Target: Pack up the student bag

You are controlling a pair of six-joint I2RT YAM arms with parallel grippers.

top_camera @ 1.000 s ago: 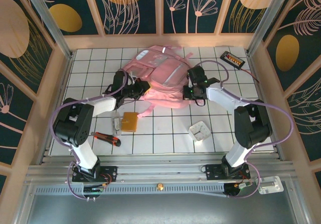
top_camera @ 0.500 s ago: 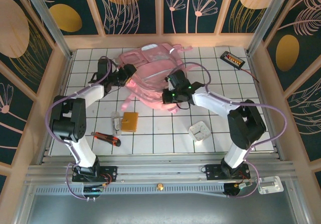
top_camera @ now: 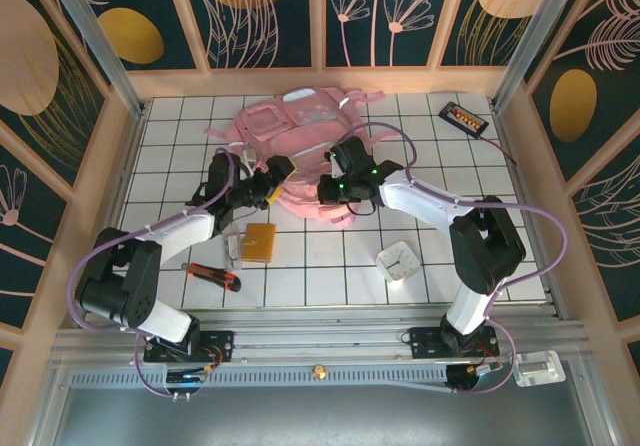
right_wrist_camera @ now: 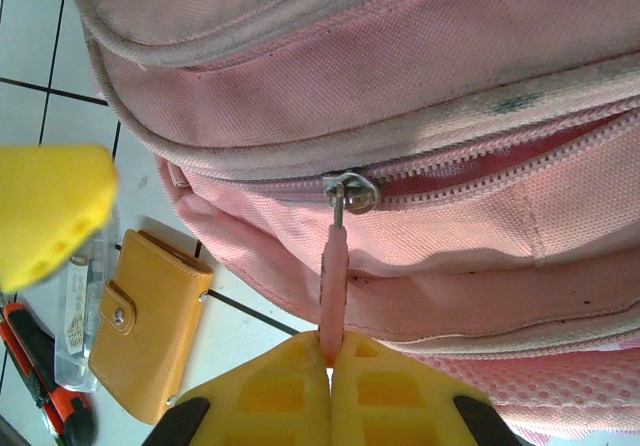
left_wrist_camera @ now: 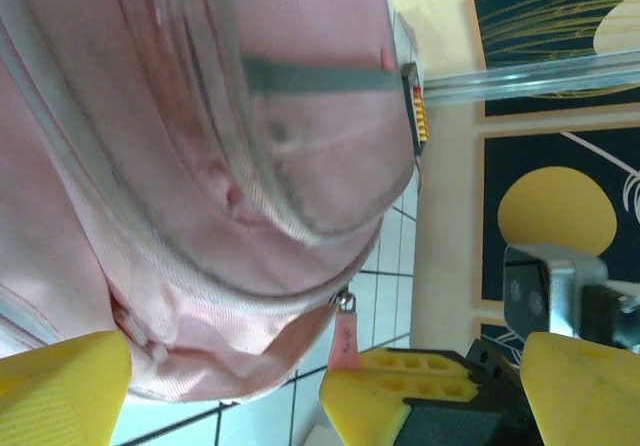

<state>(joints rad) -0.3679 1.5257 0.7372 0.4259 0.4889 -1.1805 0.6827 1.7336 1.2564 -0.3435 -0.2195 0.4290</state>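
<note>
Left jaws are standing wide open, gripping nothing, hanging just beside the bag's (top_camera: 300,131) near-left edge. Bag is lying at far middle of bench (top_camera: 170,126). Right jaws are pinching shut on zip pull (right_wrist_camera: 331,266). Likely working the zip: should be pulling along the track, not upward, with left jaws pinning fabric near slider (right_wrist_camera: 350,191) so bag isn't dragging.

White gridded table (top_camera: 330,266) — student bag (top_camera: 300,116) at back, tan wallet (top_camera: 259,242), orange-black cutter (top_camera: 212,276), white square item (top_camera: 398,261), black tray (top_camera: 464,118)

Top view looking down, wrist views close (left seemingly sideways), sharing student bag (top_camera: 290,126)
</note>
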